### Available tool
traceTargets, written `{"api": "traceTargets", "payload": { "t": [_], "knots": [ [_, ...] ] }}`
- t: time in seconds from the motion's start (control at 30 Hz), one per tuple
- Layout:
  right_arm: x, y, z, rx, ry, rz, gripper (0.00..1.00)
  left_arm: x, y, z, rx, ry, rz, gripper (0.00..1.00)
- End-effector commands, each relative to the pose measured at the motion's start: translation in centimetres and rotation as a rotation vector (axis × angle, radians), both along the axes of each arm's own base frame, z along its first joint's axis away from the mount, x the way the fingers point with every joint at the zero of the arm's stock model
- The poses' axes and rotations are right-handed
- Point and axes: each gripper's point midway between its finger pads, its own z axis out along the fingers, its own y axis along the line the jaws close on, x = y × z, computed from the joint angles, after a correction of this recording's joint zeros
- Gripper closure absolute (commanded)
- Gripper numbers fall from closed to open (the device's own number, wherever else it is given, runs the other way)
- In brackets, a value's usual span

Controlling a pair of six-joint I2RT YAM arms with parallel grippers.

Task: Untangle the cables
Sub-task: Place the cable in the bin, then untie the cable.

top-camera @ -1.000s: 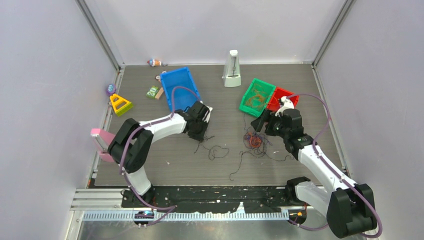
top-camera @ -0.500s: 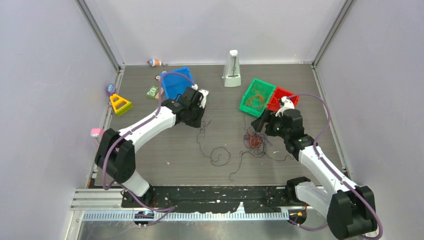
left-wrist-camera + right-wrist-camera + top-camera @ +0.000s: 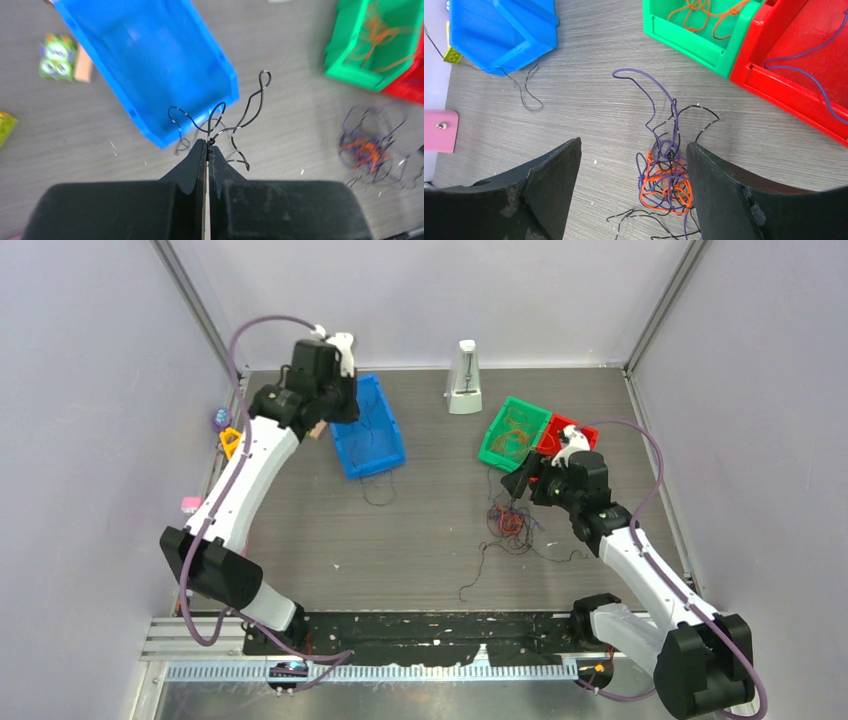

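My left gripper (image 3: 340, 405) is raised over the blue bin (image 3: 385, 445), at the back left. It is shut on a thin black cable (image 3: 240, 120), which curls out from the fingertips (image 3: 207, 145). The cable hangs down across the bin, and its end loops on the table (image 3: 378, 490). A knotted clump of orange, purple and black cables (image 3: 508, 522) lies right of centre. My right gripper (image 3: 522, 485) hovers just above it, open and empty. In the right wrist view the clump (image 3: 666, 182) lies near the right finger (image 3: 724, 190). A loose black strand (image 3: 480, 570) trails toward the front.
A green bin (image 3: 497, 445) holds orange cable and a red bin (image 3: 570, 430) holds purple cable, both at the back right. A white metronome-like object (image 3: 464, 378) stands at the back. A yellow toy (image 3: 230, 440) and a pink object (image 3: 191, 505) are on the left edge.
My left arm rose and swung back-left from the table centre to above the blue bin, carrying the black cable off the table. My right arm barely moved.
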Motion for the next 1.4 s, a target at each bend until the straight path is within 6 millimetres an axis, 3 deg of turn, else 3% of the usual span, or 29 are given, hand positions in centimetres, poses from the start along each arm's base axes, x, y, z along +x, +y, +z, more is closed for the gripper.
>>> {"api": "traceTargets", "payload": {
  "t": [0.0, 0.1, 0.23, 0.33, 0.6, 0.7, 0.83, 0.87, 0.93, 0.97, 1.03, 1.2, 1.27, 1.37],
  "knots": [
    [1.2, 0.7, 3.1, 0.015, -0.077, 0.030, 0.19, 1.9, 1.3, 7.1, -0.040, -0.141, 0.031, 1.00],
    [1.4, 0.9, 3.3, 0.023, -0.077, 0.037, 0.19, 4.5, 1.7, 9.3, -0.096, -0.158, 0.053, 1.00],
    [1.5, 0.9, 3.6, 0.022, -0.078, 0.039, 0.19, 6.5, 1.8, 14.3, -0.197, -0.228, 0.053, 1.00],
    [1.5, 0.9, 3.7, 0.020, -0.081, 0.036, 0.19, 8.2, 2.5, 15.1, -0.204, -0.261, 0.079, 1.00],
    [1.5, 0.9, 3.6, 0.019, -0.077, 0.036, 0.19, 12.8, 4.3, 7.2, -0.179, -0.139, 0.144, 1.00],
    [1.5, 0.9, 3.5, 0.018, -0.075, 0.036, 0.19, 13.4, 4.3, 3.7, -0.156, -0.069, 0.146, 1.00],
    [1.5, 0.9, 3.3, 0.016, -0.069, 0.034, 0.19, 12.6, 3.1, -1.4, -0.170, 0.041, 0.121, 1.00],
    [1.5, 0.9, 3.3, 0.015, -0.069, 0.034, 0.19, 12.3, 2.8, -2.2, -0.169, 0.054, 0.119, 0.94],
    [1.6, 0.8, 3.2, 0.014, -0.065, 0.034, 0.19, 11.6, 2.4, -3.4, -0.161, 0.086, 0.111, 0.57],
    [1.6, 0.8, 3.1, 0.010, -0.060, 0.034, 0.19, 11.2, 2.3, -3.5, -0.150, 0.087, 0.106, 0.43],
    [1.7, 0.7, 2.9, -0.004, -0.047, 0.032, 0.18, 10.7, 2.3, -3.1, -0.126, 0.068, 0.105, 0.26],
    [1.7, -1.4, 0.7, -0.095, 0.041, -0.063, 0.09, 9.1, 1.1, -0.2, -0.118, -0.001, 0.062, 0.19],
    [1.6, -2.4, -0.2, -0.132, 0.072, -0.108, 0.03, 7.9, 0.3, -0.1, -0.112, -0.010, 0.041, 0.18],
    [1.3, -3.1, -1.9, -0.169, 0.128, -0.133, 0.07, 5.3, -1.5, 0.0, -0.134, -0.067, 0.020, 0.16]
  ]
}}
